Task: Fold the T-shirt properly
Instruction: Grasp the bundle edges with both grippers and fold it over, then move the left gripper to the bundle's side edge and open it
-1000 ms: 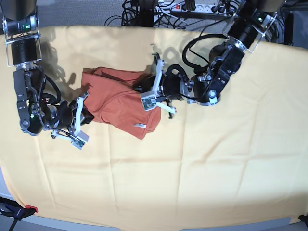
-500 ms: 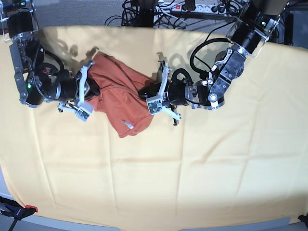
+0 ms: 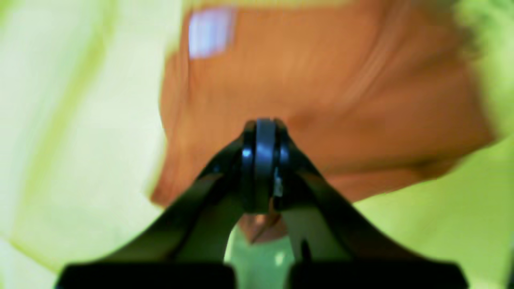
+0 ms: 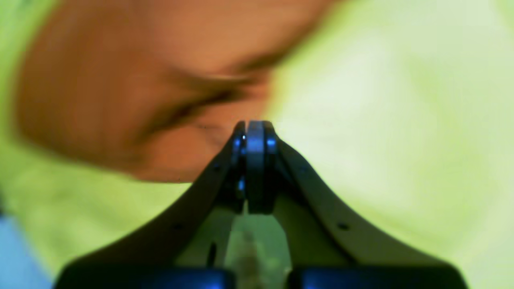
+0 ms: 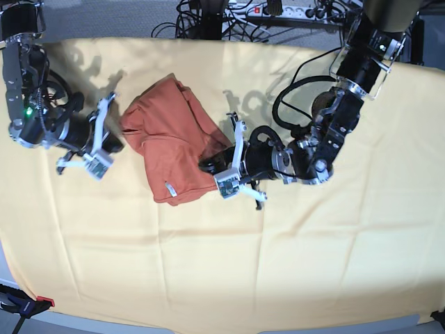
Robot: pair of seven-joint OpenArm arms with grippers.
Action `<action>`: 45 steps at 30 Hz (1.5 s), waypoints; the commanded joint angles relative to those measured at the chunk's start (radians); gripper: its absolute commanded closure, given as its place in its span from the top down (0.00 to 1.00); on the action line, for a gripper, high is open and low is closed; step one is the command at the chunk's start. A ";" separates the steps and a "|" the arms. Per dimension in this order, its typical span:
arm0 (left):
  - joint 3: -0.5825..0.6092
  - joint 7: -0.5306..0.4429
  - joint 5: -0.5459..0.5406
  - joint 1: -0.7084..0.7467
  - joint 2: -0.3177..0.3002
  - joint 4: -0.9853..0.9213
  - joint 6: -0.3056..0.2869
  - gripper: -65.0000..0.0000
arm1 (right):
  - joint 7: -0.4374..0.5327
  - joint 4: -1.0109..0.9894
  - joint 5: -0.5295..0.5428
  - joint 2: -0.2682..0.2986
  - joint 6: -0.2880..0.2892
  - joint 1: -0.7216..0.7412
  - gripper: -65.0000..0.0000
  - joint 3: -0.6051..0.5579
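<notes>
The rust-orange T-shirt point(image 5: 170, 142) lies bunched on the yellow cloth, between my two grippers, with its small white tag point(image 5: 169, 186) near the front edge. My left gripper point(image 5: 206, 165) is shut on the shirt's right edge. In the left wrist view its closed tips point(image 3: 261, 124) press into the T-shirt point(image 3: 321, 92), and a bit of orange fabric shows between the fingers. My right gripper point(image 5: 117, 144) is shut and empty, just left of the shirt. In the right wrist view its tips point(image 4: 251, 126) show in front of the blurred T-shirt point(image 4: 120, 92).
A pale yellow cloth point(image 5: 278, 264) covers the whole table. Cables and a power strip point(image 5: 264, 10) run along the far edge behind it. A red clamp point(image 5: 43, 302) sits at the front left corner.
Both arms have moved: the right gripper moved up and to the left, the left gripper came toward the front. The shirt has swung round and its tag end now points to the front.
</notes>
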 commanded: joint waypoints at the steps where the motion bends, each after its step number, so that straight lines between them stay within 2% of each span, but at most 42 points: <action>1: -0.044 0.021 -0.066 -0.027 -0.003 0.040 -0.004 0.00 | 0.024 0.014 -0.012 0.017 -0.026 0.013 0.00 0.027; 3: -0.124 0.098 -0.212 -0.027 -0.013 0.075 -0.004 0.00 | 0.027 0.004 -0.049 0.017 -0.080 0.011 0.00 0.051; 5: -0.209 0.137 -0.351 -0.016 -0.032 0.087 -0.004 0.00 | 0.026 -0.018 -0.060 0.016 -0.101 0.004 0.00 0.054; 7: -0.293 0.143 -0.459 0.013 -0.050 0.087 -0.004 0.00 | 0.033 -0.047 -0.041 0.011 -0.095 -0.009 0.00 0.054; 9: -0.364 0.143 -0.520 0.053 -0.065 0.087 -0.004 0.00 | 0.032 -0.076 -0.003 0.002 -0.051 -0.016 0.00 0.054; 13: -0.446 0.201 -0.536 0.125 -0.092 0.087 -0.004 0.00 | 0.034 -0.094 0.061 -0.045 0.072 -0.021 0.00 0.054; 15: -0.455 0.224 -0.561 0.157 -0.125 0.087 -0.004 0.00 | 0.034 -0.094 0.080 -0.079 0.103 -0.028 0.00 0.054; 20: -0.457 0.224 -0.591 0.217 -0.188 0.087 -0.004 0.00 | 0.028 -0.094 0.032 -0.157 0.104 -0.053 0.00 0.054; 23: -0.457 0.224 -0.578 0.219 -0.200 0.087 -0.004 0.00 | -0.011 -0.093 0.065 -0.160 0.104 -0.055 0.00 0.054; 25: -0.457 0.224 -0.580 0.219 -0.208 0.087 -0.004 0.00 | -0.081 -0.093 0.135 -0.160 0.104 -0.056 0.00 0.054; 29: -0.456 0.224 -0.580 0.219 -0.216 0.087 -0.004 0.00 | -0.220 -0.093 0.367 -0.160 0.104 -0.087 0.00 0.054; 31: -0.456 0.222 -0.581 0.219 -0.216 0.087 -0.004 0.00 | -0.226 -0.093 0.468 -0.160 0.104 -0.113 0.00 0.054; 33: -0.454 0.219 -0.581 0.219 -0.216 0.087 -0.004 0.00 | -0.226 -0.093 0.518 -0.169 0.104 -0.132 0.00 0.054; 40: -0.454 0.217 -0.583 0.219 -0.216 0.087 -0.004 0.00 | -0.223 -0.092 0.462 -0.180 0.104 -0.117 0.00 0.063; 45: -0.454 0.221 -0.689 0.219 -0.216 0.087 -0.004 0.00 | -0.223 -0.065 0.461 -0.180 0.104 -0.082 0.00 0.129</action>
